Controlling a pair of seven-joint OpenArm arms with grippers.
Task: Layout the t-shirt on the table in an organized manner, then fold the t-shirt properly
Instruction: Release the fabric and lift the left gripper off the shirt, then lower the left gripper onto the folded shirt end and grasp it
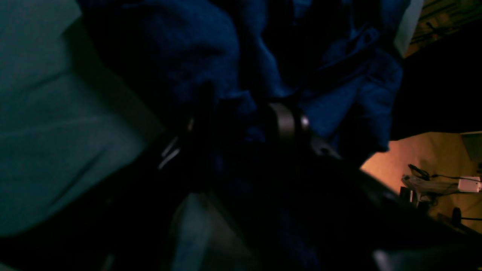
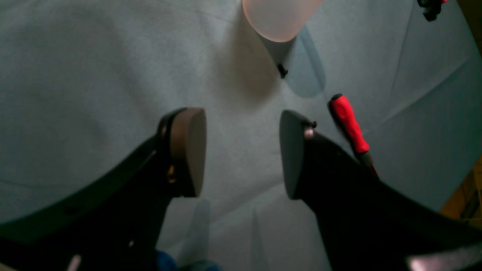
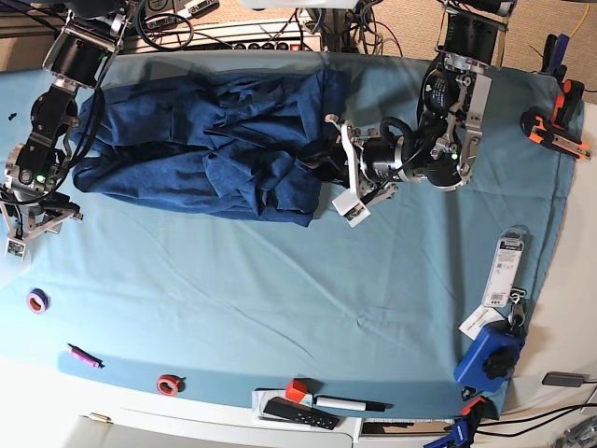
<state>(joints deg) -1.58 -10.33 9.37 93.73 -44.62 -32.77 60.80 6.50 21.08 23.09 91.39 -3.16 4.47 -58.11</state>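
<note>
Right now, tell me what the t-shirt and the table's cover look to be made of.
The t-shirt: soft knit fabric, likely cotton jersey, matte dark heathered blue; it bunches into deep, limp wrinkles and shows a fuzzy surface in the left wrist view. The table cover: thin smooth woven or non-woven cloth, matte light teal; it lies flat with shallow creases and no shine. Exact fibres cannot be told.

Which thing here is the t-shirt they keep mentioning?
Look at the teal-covered table, along its far edge. The t-shirt is the big wrinkled dark-blue cloth heap there, with the left gripper at its edge. Nothing else on the table is as large or dark blue.
</note>
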